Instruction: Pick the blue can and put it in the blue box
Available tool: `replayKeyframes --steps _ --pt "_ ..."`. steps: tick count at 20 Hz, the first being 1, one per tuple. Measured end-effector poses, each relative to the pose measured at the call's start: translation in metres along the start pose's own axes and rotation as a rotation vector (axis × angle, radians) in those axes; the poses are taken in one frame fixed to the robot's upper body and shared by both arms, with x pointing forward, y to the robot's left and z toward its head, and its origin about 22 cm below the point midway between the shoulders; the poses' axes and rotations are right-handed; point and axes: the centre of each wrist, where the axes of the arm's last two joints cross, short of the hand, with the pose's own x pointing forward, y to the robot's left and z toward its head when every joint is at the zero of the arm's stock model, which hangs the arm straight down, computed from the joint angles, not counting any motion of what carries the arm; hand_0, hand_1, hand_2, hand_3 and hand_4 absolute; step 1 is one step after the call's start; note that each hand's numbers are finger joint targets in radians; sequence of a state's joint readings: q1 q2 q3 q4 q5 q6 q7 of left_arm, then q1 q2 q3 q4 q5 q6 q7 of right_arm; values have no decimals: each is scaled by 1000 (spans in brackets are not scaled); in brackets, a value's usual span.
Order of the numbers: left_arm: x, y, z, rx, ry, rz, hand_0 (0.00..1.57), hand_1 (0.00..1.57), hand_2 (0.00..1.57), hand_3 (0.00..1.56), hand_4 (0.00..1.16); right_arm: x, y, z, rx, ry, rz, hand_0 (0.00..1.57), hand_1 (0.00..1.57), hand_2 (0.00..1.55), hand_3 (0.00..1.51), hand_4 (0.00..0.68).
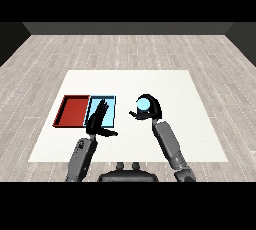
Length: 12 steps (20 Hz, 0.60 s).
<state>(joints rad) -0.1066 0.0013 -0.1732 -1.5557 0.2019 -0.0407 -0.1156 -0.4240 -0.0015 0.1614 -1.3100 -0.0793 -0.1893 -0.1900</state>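
Both hands seen | right hand point(150, 108) curls round blue can point(143, 105), partly hidden | left hand point(97, 119) spread flat

Single head view, set high at the near edge, looking down and forward across the whole white table point(200, 124) to the plank floor point(130, 49) beyond, forearms entering from both lower corners.

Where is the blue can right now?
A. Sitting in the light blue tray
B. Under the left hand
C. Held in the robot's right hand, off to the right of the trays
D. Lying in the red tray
C: the blue can sits inside the curled right hand, to the right of the light blue tray.
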Motion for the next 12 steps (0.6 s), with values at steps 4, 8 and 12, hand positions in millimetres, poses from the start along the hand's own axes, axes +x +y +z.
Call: replayKeyframes --steps 4,8,12 --pt "-9 -11 -8 -2 36 -16 0 0 0 0 0 5 7 -5 12 -4 3 1449 1449 1462 1430 621" --pt "-17 -21 -9 -6 58 -36 0 0 0 0 0 9 10 -9 37 -14 2 1444 1444 1451 1430 606" --pt "-25 -30 -26 -20 61 -70 0 0 0 0 0 11 20 -3 67 -21 6 1425 1425 1455 1423 624"
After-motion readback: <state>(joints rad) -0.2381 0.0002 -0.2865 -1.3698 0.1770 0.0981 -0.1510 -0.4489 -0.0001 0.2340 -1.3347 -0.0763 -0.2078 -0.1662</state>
